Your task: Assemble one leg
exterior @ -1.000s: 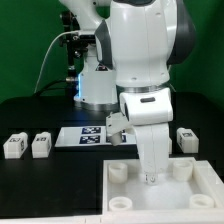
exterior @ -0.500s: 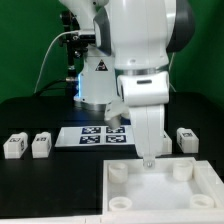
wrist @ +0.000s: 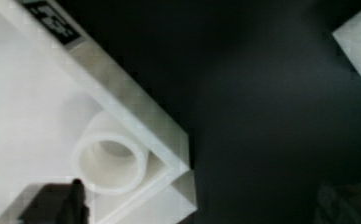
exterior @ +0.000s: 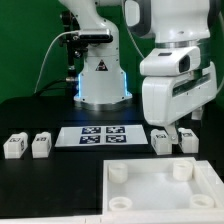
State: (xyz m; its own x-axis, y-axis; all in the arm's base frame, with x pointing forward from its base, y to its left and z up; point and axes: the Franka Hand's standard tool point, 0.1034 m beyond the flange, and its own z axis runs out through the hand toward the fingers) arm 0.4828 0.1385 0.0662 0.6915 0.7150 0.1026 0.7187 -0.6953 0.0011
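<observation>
Several small white legs with tags lie on the black table: two at the exterior view's left (exterior: 13, 146) (exterior: 41, 145) and two at its right (exterior: 160, 140) (exterior: 186, 139). The large white panel (exterior: 150, 190) with round corner sockets lies in front. My gripper (exterior: 172, 126) hangs above the panel's back right corner, holding nothing. In the wrist view its dark fingertips (wrist: 52, 205) stand wide apart, the gripper (wrist: 198, 206) open over a panel corner and its socket (wrist: 109, 160). A white part, perhaps a leg (wrist: 358, 45), shows at that picture's edge.
The marker board (exterior: 97, 135) lies flat behind the panel, in front of the robot base (exterior: 100, 85). The panel carries a tag in the wrist view (wrist: 52, 20). The rest of the table is black cloth.
The arm has lifted off the middle of the panel and swung to the exterior view's right, now over the panel's back right corner. One of the two right legs has come into view.
</observation>
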